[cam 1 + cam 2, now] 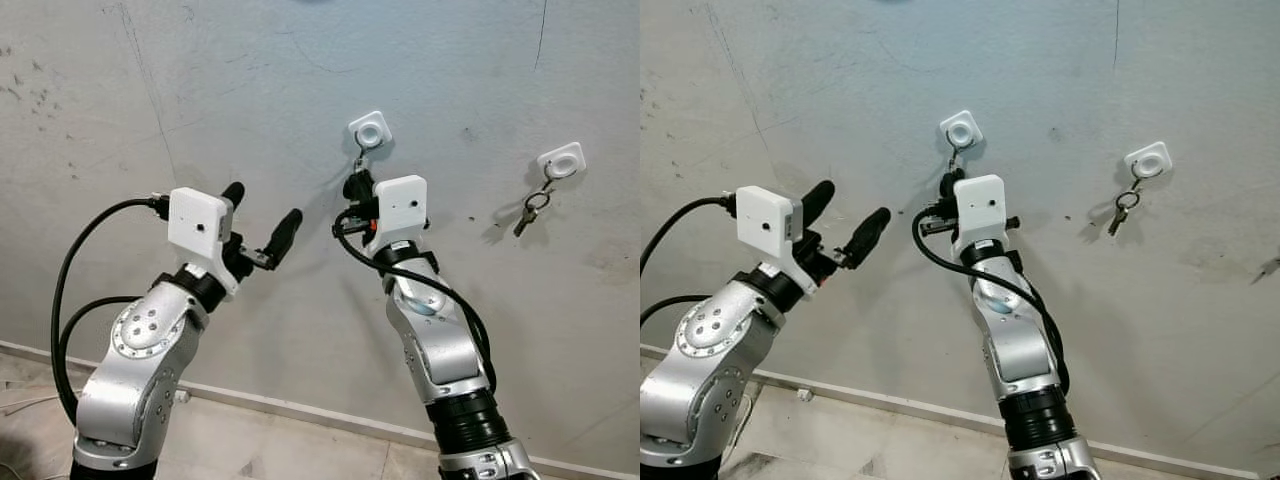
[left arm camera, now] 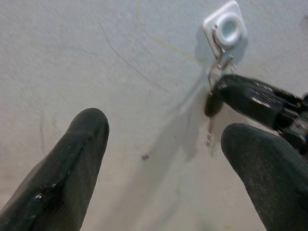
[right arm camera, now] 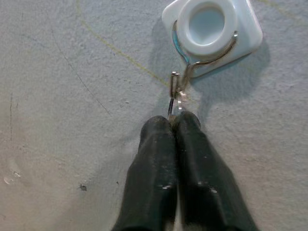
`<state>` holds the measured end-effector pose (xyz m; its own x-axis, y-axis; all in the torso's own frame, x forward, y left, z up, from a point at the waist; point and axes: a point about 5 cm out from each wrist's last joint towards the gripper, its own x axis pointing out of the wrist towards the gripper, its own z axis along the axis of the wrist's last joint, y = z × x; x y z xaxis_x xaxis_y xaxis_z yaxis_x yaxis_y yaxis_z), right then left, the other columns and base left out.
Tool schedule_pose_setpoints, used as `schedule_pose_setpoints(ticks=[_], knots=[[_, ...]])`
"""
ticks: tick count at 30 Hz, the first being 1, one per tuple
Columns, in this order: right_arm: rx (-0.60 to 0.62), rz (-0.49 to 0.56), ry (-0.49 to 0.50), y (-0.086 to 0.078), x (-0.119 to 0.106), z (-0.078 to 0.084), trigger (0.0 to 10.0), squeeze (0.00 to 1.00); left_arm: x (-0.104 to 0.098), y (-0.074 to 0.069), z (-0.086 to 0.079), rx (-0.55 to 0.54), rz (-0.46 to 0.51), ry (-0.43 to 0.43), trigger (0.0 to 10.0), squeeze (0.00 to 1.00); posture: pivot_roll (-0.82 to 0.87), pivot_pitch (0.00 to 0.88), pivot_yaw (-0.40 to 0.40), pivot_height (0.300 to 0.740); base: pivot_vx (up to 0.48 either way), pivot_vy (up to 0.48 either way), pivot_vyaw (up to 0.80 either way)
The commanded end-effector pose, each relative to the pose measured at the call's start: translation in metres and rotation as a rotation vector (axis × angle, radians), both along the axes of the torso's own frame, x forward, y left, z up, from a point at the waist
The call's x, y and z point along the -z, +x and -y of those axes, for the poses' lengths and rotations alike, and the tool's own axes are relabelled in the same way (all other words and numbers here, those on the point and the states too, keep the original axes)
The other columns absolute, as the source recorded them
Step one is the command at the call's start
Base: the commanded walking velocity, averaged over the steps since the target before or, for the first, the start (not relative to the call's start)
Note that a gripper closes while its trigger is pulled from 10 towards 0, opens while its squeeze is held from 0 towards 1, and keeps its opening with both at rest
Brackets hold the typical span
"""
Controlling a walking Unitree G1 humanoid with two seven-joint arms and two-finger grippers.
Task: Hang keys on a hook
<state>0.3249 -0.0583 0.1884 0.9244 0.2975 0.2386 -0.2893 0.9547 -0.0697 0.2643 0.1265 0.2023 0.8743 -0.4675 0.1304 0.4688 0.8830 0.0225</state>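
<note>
- The keys [image 2: 210,107] hung below the white hook [image 3: 211,30] on the wall [image 1: 200,90], their ring [image 3: 180,84] hanging from the hook's metal wire below the round knob, with the ring's lower end pinched in the right hand [image 3: 174,122].
- The right hand was closed on the keys, its two black fingers [image 3: 154,159] pressed together just under the hook, tips touching the ring.
- The right arm [image 1: 435,340] reached steeply upward from the lower right, wrist bent so the white camera block sat directly beneath the hook, close to the wall.
- The left hand [image 1: 263,215] was held open, its fingers [image 2: 72,159] spread wide and empty, raised beside the right hand and pointing toward the hook but apart from the wall.
- The left arm [image 1: 140,370] was bent at the elbow, forearm angled up and to the right.
- The right wrist view showed the hook's metal wire around the knob; the left wrist view showed a dark key head and thin blade dangling behind the right hand's fingers.
- The head views showed a second hook [image 1: 561,160] farther right, with another key set [image 1: 531,209] hanging from it, well apart from both hands.
</note>
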Motion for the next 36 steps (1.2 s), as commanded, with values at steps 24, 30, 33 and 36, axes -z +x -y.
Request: schedule_pose_setpoints(ticks=[24,30,33,36], knots=[[0.008,-0.019,-0.009,-0.003,0.004,0.008,10.0,1.0,-0.004,-0.002,0.008,0.041,0.004,-0.005,10.0,1.0,0.24,0.0,-0.041,0.74,0.0,0.0,0.0],[0.031,-0.017,-0.016,-0.004,0.004,0.016,10.0,1.0,-0.004,-0.003,0.01,0.055,0.002,-0.012,10.0,1.0,0.23,0.0,-0.038,0.74,0.0,0.0,0.0],[0.042,-0.02,-0.019,-0.005,0.005,0.021,10.0,1.0,-0.004,-0.003,0.011,0.055,0.002,-0.012,10.0,1.0,0.23,0.0,-0.036,0.74,0.0,0.0,0.0],[0.047,-0.023,-0.02,-0.006,0.006,0.023,10.0,1.0,-0.004,-0.002,0.011,0.057,0.003,-0.012,10.0,1.0,0.23,0.0,-0.036,0.74,0.0,0.0,0.0]])
